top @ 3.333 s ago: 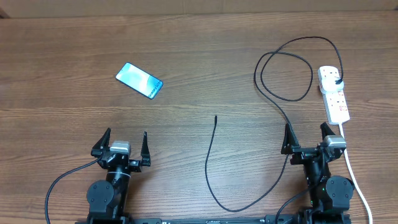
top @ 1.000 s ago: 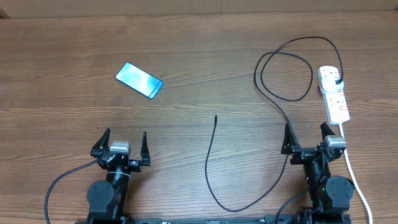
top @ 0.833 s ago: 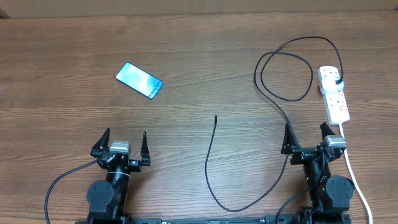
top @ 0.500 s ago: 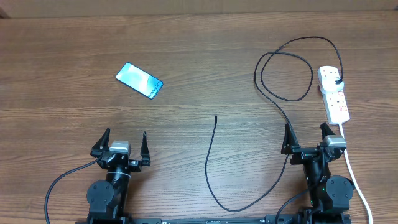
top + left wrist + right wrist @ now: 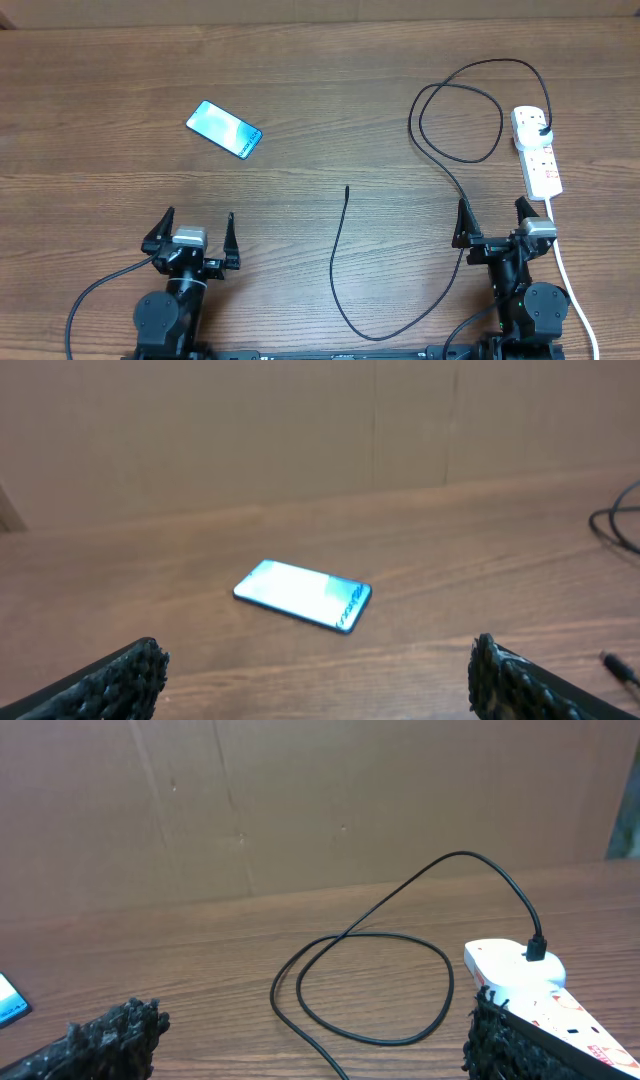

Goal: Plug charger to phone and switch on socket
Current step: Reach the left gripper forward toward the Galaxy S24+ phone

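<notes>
The left gripper [image 5: 190,232] and right gripper [image 5: 493,220] sit wide open and empty at the near edge of the table [image 5: 320,80]. The phone [image 5: 223,129] lies screen-up at far left with bare wood around it. The charger [image 5: 345,198] rests its tip mid-table, its plug in the power strip [image 5: 536,150] along the right edge.

We see only the left gripper [image 5: 198,214] differ: it now sits slightly nearer the left and near edges of the desk [image 5: 330,90].

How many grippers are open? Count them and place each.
2. The left gripper is open at the table's near edge, on the phone's side; the right gripper is open at the near edge, just short of the socket.
</notes>
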Motion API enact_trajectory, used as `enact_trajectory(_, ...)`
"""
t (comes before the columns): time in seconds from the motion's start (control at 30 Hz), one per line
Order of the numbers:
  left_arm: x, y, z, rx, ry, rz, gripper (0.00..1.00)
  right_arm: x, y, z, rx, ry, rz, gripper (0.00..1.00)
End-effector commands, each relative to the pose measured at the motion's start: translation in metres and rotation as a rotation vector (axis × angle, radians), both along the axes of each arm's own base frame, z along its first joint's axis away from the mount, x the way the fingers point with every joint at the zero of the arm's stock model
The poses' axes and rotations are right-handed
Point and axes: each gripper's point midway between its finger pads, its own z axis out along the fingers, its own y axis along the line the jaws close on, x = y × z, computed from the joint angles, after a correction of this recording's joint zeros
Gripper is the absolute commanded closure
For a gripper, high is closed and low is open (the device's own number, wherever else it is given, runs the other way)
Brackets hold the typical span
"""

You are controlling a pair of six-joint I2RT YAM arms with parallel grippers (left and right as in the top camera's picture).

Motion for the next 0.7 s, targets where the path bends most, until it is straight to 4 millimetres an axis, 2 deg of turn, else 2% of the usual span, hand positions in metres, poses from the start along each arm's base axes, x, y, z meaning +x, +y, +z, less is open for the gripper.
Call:
enact_trajectory(0.0, -0.006, 0.003, 0.035, 0.009, -0.057, 0.012, 0.00, 0.000, 0.002, -0.002, 0.007, -0.005, 0.006, 0.00)
enact_trajectory(0.13, -0.005, 0.003, 0.049, 0.009, -0.055, 0.012, 0.00, 0.000, 0.002, -0.002, 0.006, -0.005, 0.006, 0.00)
enact_trajectory(0.33, 0.005, 0.002, 0.056, 0.010, 0.007, 0.012, 0.00, 0.000, 0.002, -0.002, 0.006, -0.005, 0.006, 0.00)
enact_trajectory(0.53, 0.026, 0.001, 0.066, 0.007, 0.102, 0.013, 0.00, 0.000, 0.002, -0.002, 0.006, -0.005, 0.006, 0.00)
enact_trajectory(0.67, 0.047, 0.000, 0.075, 0.012, 0.204, 0.011, 0.00, 0.000, 0.002, -0.002, 0.006, -0.005, 0.006, 0.00)
